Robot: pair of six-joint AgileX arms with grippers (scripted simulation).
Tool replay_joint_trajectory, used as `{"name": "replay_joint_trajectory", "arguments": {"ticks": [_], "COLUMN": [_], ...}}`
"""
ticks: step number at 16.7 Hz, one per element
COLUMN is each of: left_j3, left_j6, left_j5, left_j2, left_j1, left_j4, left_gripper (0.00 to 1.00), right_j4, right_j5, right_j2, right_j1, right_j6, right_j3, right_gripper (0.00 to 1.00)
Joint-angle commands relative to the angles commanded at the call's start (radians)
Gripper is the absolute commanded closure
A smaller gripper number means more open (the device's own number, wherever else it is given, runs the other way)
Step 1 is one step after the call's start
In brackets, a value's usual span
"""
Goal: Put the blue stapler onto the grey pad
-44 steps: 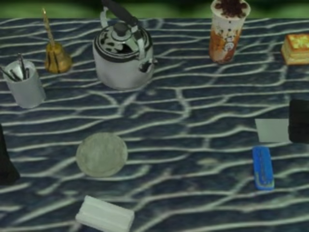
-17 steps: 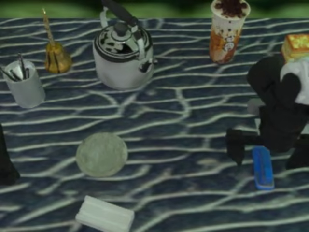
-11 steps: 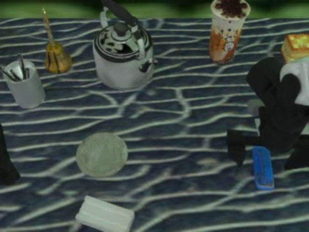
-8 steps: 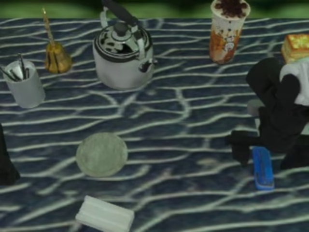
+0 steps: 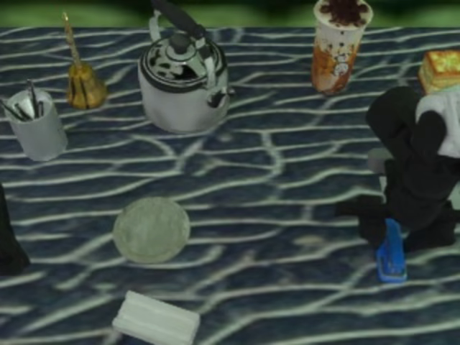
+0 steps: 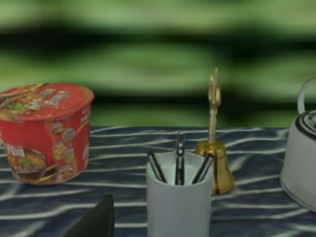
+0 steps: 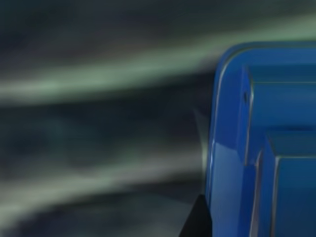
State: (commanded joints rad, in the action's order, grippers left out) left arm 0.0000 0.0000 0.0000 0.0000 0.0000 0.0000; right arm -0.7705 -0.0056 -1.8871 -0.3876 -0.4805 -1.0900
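At the far left edge of the top view, the left arm is sitting parked as a dark shape; I cannot tell how its pincer stands. A white cup of pens and a brass bell are standing in the upper left, with a kettle just right of them. A round grey-green disc is lying lower left of centre, a ridged whitish block below it. A paper cup is standing at upper right. At the right, the right gripper is pressing its fingers narrowly against the upper end of the blue stapler, which is tipped up with only its lower end on the table. The grey pad is peeking out from behind the arm, above the stapler.
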Motion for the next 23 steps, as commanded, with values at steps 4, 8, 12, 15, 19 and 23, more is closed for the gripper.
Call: {"name": "replay_joint_trajectory", "arguments": {"ticks": [4,8,12,15,19,23], "left_j3": [0.0,0.0,0.0,0.0,0.0,0.0], "left_j6": [0.0,0.0,0.0,0.0,0.0,0.0], "left_j5": [0.0,0.0,0.0,0.0,0.0,0.0], "left_j2": [0.0,0.0,0.0,0.0,0.0,0.0], "left_j1": [0.0,0.0,0.0,0.0,0.0,0.0], "left_j4": [0.0,0.0,0.0,0.0,0.0,0.0], "left_gripper": [0.0,0.0,0.0,0.0,0.0,0.0], "right_j4": [0.0,0.0,-0.04,-0.168,-0.35,-0.388], "right_j5": [0.0,0.0,0.0,0.001,0.0,0.0], "right_j2": [0.0,0.0,0.012,0.052,0.116,0.138], "right_j1": [0.0,0.0,-0.001,-0.002,-0.003,-0.003], "right_j6": [0.0,0.0,0.0,0.0,0.004,0.006], "right_j3": [0.0,0.0,-0.032,-0.112,-0.222,-0.251], "right_gripper": [1.0,1.0,1.0,1.0,1.0,1.0]}}
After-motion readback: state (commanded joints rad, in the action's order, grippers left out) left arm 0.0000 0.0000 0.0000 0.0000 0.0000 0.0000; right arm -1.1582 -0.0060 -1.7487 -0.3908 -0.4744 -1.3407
